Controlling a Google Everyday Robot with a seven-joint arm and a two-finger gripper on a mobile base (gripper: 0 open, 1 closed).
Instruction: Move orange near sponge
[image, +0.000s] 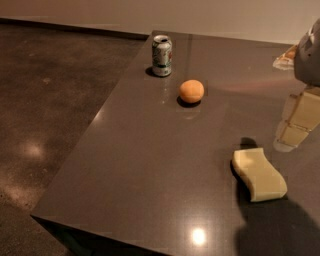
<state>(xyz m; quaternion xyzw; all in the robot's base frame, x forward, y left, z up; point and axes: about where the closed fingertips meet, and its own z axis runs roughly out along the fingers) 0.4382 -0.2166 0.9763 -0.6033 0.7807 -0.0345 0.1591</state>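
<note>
The orange (191, 91) sits on the dark table (150, 165), in the far middle part. The pale yellow sponge (259, 174) lies flat near the front right, well apart from the orange. My gripper (294, 131) hangs at the right edge of the view, above the table. It is just behind and to the right of the sponge and far to the right of the orange. It holds nothing that I can see.
A green and white drink can (162, 55) stands upright at the far left of the table, behind the orange. A pale finger of my gripper shows at the far right. The table's left edge drops to a dark floor (45, 100).
</note>
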